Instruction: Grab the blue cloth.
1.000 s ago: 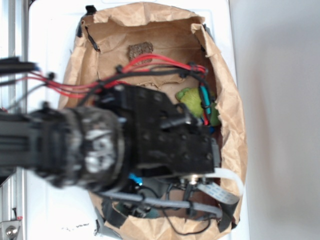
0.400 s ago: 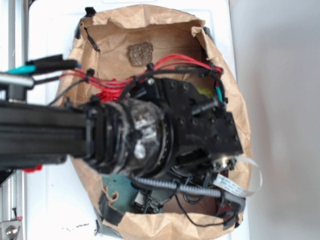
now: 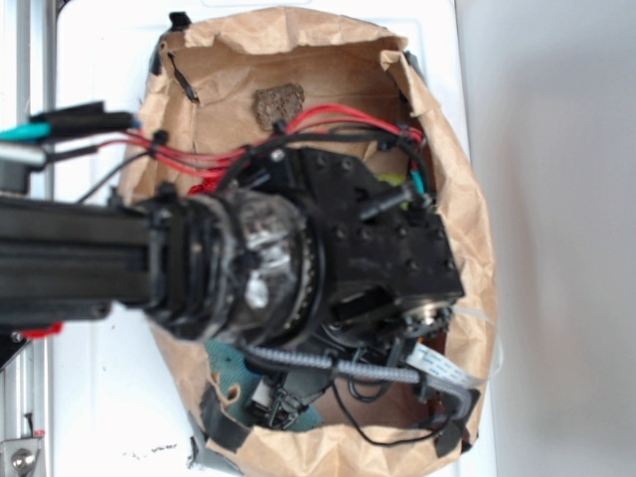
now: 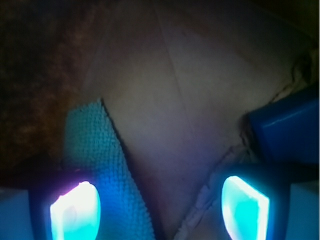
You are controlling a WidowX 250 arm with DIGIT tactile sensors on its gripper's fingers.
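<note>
**Approach to blue cloth**

Since the earlier frame the arm has shifted left in the exterior view. The gripper [image 4: 160, 205] stands wide, empty. The blue cloth [image 4: 102, 165] lies at lower left by one fingertip — soft, light; pinch its edge. Only the wrist view shows the blue block [image 4: 290, 130] at right; the exterior view shows the paper bag [image 3: 457, 199].

The arm [image 3: 248, 278] covers most of the paper bag [image 3: 467, 229] from above, so the bag's floor is largely hidden. Only a teal corner of the blue cloth [image 3: 231, 363] peeks out below the wrist (the rest lies under the machinery). A scrap of green [image 3: 396, 182] shows by the cables, too small to identify. In the wrist view the cloth [image 4: 102, 165] runs off the bottom edge, the blue block [image 4: 290, 130] is cut by the right edge, and the gripper [image 4: 160, 207] fingertips glow, overexposed.
</note>
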